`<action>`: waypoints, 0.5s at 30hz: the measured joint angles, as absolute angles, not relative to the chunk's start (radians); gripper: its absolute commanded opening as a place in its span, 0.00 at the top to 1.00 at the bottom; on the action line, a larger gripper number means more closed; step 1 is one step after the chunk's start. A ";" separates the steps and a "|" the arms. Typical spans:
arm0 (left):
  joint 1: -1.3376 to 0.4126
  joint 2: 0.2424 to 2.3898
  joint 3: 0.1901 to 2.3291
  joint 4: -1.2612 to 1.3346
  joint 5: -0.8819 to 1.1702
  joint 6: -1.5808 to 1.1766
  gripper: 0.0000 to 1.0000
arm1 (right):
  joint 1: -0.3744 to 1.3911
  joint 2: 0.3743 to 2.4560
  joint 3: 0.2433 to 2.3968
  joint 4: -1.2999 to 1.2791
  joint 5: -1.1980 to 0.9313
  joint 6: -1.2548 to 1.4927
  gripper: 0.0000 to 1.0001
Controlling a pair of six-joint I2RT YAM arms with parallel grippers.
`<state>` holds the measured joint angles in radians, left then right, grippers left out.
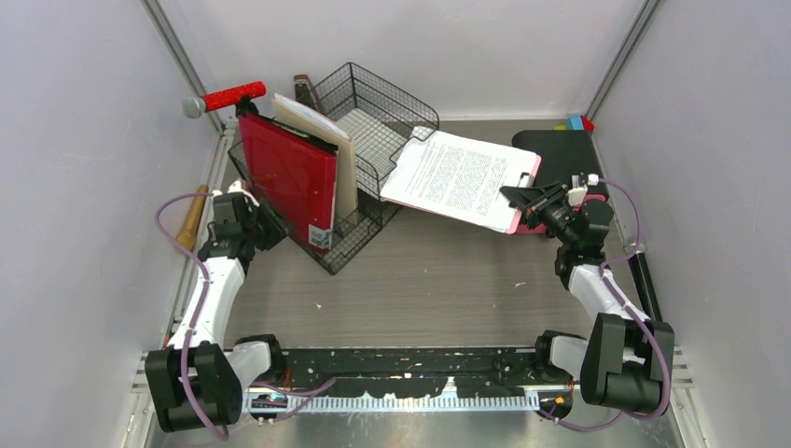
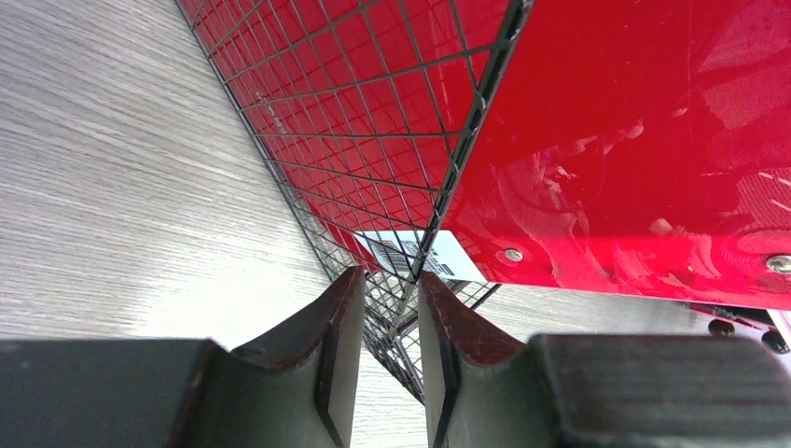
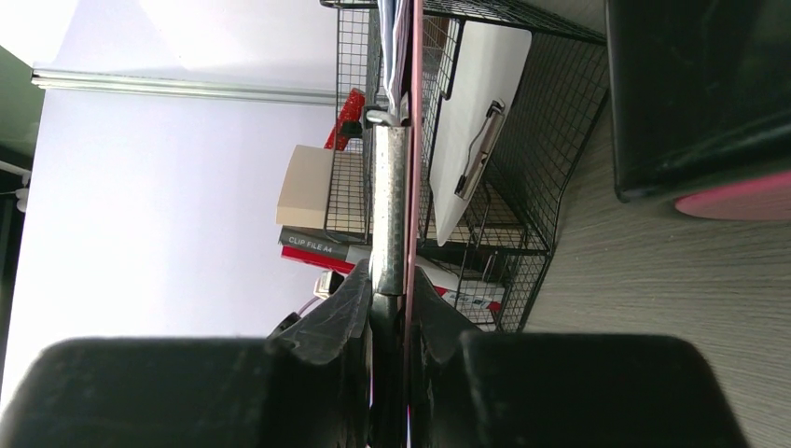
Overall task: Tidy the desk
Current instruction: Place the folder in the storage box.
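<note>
Lilac-grey walls (image 1: 84, 187) close three sides of the bench (image 1: 438, 289). It is one grey wood-grain top that runs from the back wall to the metal rail (image 1: 410, 359) at its front edge, where the two arms are bolted. Its middle and front show bare grain, the widest open stretch, between the rail and the things at the back.

One black wire rack (image 1: 373, 107) sits at the back, left of centre, turned askew so a corner points toward the front. Two folders stand upright in its near side: a red folder (image 1: 289, 177) and a cream folder (image 1: 331, 140) just behind it. The left tool (image 2: 390, 303) is at the rack's lower left edge, close to the left wall. Its fingers stand a narrow gap apart with the mesh edge running toward that gap, and I cannot tell whether they pinch the wire.

One pink clipboard (image 1: 457, 177) with a printed sheet reaches from over the rack's right rim to the right tool (image 1: 524, 198), which is clenched on its clip end. The right wrist view shows a second, pale clipboard (image 3: 480, 112) inside the rack. One black object with rounded corners (image 1: 560, 149) stands in the back right corner, just behind that tool. By the left wall are one red microphone (image 1: 224, 96) at the back and one wooden handle (image 1: 193, 217) nearer, in a tight strip beside the rack.
</note>
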<state>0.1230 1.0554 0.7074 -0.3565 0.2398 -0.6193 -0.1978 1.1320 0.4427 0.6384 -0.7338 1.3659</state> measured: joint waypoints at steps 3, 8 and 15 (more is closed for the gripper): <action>0.121 1.052 0.706 -0.357 0.255 -0.607 0.76 | -0.194 1.132 0.443 0.645 -0.724 1.366 1.00; 0.111 1.040 0.705 -0.362 0.290 -0.572 0.83 | -0.189 1.132 0.441 0.651 -0.704 1.369 1.00; 0.099 1.018 0.701 -0.400 0.316 -0.516 0.91 | -0.189 1.133 0.439 0.669 -0.664 1.369 1.00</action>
<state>0.0990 1.0176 0.7013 -0.3996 0.3164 -0.5159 -0.1890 1.1328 0.4393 0.6689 -0.6643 1.3689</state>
